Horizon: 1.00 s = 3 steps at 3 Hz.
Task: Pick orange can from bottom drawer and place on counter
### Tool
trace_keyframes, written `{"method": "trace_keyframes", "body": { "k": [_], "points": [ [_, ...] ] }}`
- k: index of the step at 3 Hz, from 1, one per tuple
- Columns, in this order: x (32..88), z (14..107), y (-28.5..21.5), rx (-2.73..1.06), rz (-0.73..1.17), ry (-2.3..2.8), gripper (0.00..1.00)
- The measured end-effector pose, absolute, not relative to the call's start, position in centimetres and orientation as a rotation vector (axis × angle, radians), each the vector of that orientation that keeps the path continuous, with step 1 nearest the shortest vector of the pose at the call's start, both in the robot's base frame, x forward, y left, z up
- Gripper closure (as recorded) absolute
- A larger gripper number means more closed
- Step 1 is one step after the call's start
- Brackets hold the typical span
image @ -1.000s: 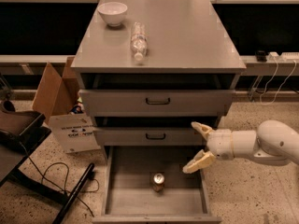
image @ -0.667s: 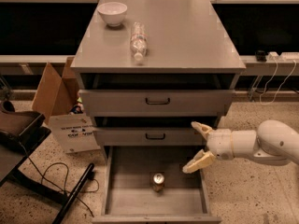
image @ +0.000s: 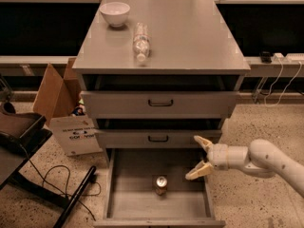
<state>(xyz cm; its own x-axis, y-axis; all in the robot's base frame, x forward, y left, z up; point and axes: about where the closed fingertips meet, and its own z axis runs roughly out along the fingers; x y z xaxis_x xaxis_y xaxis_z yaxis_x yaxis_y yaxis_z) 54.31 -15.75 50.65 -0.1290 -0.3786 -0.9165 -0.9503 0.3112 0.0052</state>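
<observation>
The orange can stands upright on the floor of the open bottom drawer, near its middle. My gripper is open, its two cream fingers spread wide. It hangs above the drawer's right side, to the right of the can and apart from it. The white arm reaches in from the lower right. The light-grey counter tops the drawer cabinet.
A white bowl and a clear water bottle lying on its side are on the counter. Two closed drawer fronts with black handles sit above the open drawer. A cardboard box and cables lie on the floor at left.
</observation>
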Motion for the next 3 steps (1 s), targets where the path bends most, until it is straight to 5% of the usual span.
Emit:
{"method": "trace_keyframes", "body": {
  "k": [3],
  "points": [
    [58.7,36.1,-18.9,-1.156,0.799,1.677,0.00]
  ]
}}
